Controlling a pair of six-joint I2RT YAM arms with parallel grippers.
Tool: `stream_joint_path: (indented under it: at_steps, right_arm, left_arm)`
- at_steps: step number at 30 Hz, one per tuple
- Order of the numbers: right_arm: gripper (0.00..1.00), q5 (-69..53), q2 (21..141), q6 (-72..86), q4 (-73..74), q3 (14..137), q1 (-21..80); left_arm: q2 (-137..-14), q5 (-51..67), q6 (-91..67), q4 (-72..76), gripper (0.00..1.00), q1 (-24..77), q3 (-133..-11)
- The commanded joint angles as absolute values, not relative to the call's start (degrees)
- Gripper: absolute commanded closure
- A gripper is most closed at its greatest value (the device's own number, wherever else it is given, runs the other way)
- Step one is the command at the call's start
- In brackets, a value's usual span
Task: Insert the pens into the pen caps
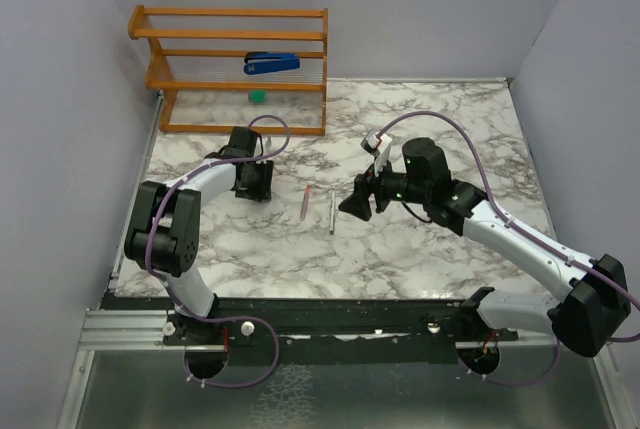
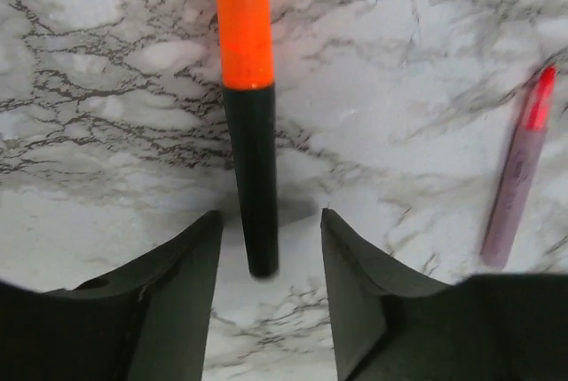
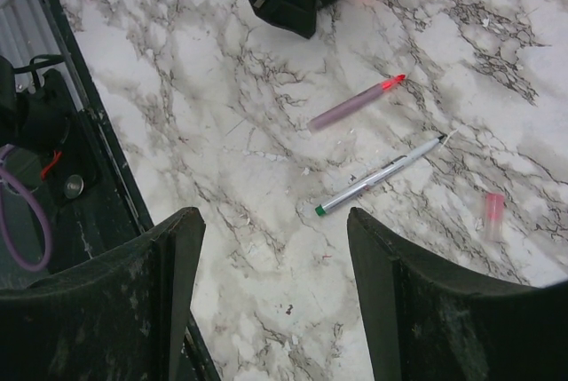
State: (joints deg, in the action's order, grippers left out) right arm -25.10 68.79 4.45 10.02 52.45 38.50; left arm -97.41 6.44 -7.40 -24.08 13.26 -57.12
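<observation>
The left gripper (image 2: pixel 266 310) stands slightly parted, its dark fingers either side of the black marker body (image 2: pixel 253 177) without pinching it; the marker lies on the white marble table (image 1: pixel 420 239), wearing the chunky orange cap (image 2: pixel 245 26). The right gripper (image 3: pixel 271 292) hovers wide open, holding nothing. Below it lie the pink pen (image 3: pixel 355 102), the silver pen (image 3: pixel 377 177) and a loose pink cap (image 3: pixel 493 214).

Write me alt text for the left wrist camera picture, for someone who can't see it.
A black marker with an orange cap fitted on its far end lies on a marble table, its near end between the parted left gripper fingers. An uncapped pink pen lies to the right.
</observation>
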Motion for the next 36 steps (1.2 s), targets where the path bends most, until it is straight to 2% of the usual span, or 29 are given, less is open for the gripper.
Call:
stream_joint_path:
  at_steps: [1, 3, 12, 13, 14, 15, 16, 18, 20, 21, 23, 24, 25, 27, 31, 36]
  right_arm:
    - [0.29, -25.13, 70.06, 4.65, 11.34, 53.32, 38.23]
    - [0.29, -25.86, 70.65, 4.66, 11.47, 53.56, 38.24]
    - [0.29, -24.97, 73.44, 5.81, 10.95, 54.53, 38.23]
    - [0.29, -23.96, 74.30, 6.13, 10.80, 54.71, 38.23]
    - [0.29, -22.63, 75.31, 6.69, 10.75, 55.13, 38.20]
    - [0.28, -20.75, 76.45, 7.53, 10.63, 55.82, 38.27]
    - [0.27, -18.75, 77.95, 8.61, 10.25, 56.43, 38.24]
    - [0.26, -14.00, 81.44, 11.11, 10.09, 58.47, 38.28]
    - [0.31, -8.46, 85.74, 14.53, 11.46, 61.51, 38.28]
    - [0.38, -6.16, 88.25, 16.10, 12.50, 63.37, 38.28]
    - [0.62, -2.29, 93.48, 19.63, 16.09, 67.89, 38.22]
    - [0.70, -0.86, 96.36, 20.94, 18.08, 70.42, 38.23]
    - [0.73, -0.42, 98.92, 21.89, 20.77, 73.07, 38.19]
    - [0.75, -0.19, 103.26, 23.28, 23.97, 77.12, 38.24]
    - [0.70, 4.51, 108.09, 25.33, 30.20, 82.71, 38.36]
    - [0.67, 7.67, 112.46, 25.86, 37.80, 88.41, 38.79]
  left_arm:
    - [-103.01, 5.31, -6.25, -26.45, 0.52, 13.62, -56.67]
    - [-103.57, 5.99, -5.48, -26.61, 0.98, 13.60, -57.38]
    - [-103.94, 5.11, -4.36, -28.24, 0.99, 13.60, -59.39]
    - [-103.59, 4.58, -4.51, -28.74, 0.82, 13.62, -59.82]
    - [-102.94, 4.17, -4.56, -29.04, 0.50, 13.62, -60.10]
    - [-102.09, 3.61, -4.42, -29.21, 0.07, 13.62, -60.38]
    - [-101.06, 3.10, -4.25, -29.30, 0.02, 13.62, -60.63]
    - [-98.85, 2.26, -3.86, -29.64, 0.01, 13.58, -61.29]
    - [-96.35, 2.76, -3.51, -29.87, 0.01, 13.62, -62.16]
    - [-94.88, 3.84, -3.28, -29.94, 0.01, 13.62, -62.55]
    - [-91.82, 6.22, -3.43, -29.82, 0.01, 13.62, -63.19]
    - [-90.13, 7.56, -3.44, -29.65, 0.01, 13.62, -63.27]
    - [-88.58, 8.63, -3.49, -29.50, 0.01, 13.62, -63.36]
    - [-85.33, 9.82, -3.43, -29.30, 0.01, 13.62, -63.18]
    - [-78.86, 10.59, -3.23, -28.48, 0.01, 13.62, -61.82]
    - [-76.76, 13.80, -2.82, -27.77, 0.01, 13.62, -60.38]
